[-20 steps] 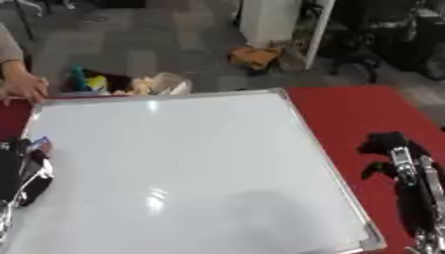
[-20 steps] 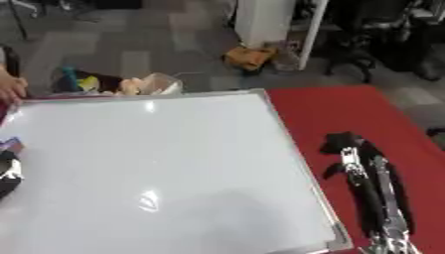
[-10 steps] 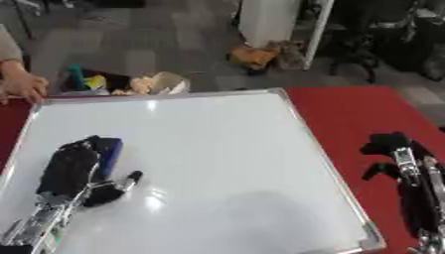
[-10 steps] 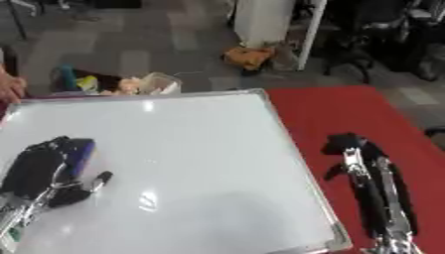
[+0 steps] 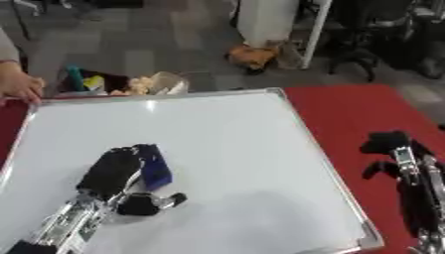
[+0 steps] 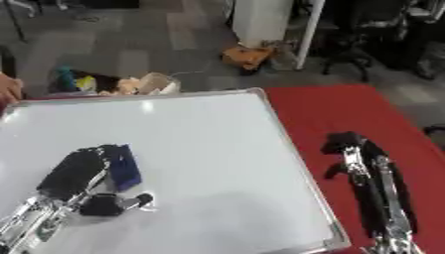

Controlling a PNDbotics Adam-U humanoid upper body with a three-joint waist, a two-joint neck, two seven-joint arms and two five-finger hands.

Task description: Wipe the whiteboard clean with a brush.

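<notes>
Evidently unmarked whiteboard, blue brush

A: Where is the left robot hand?

B: On the whiteboard, lower left, fingers curled round a dark blue brush that lies against the white surface.

A: And the right robot hand?

B: Off the board, over the red table, fingers relaxed and holding nothing.

A: Anything else touching the board?

B: A person's bare hand rests at its far left corner.
</notes>
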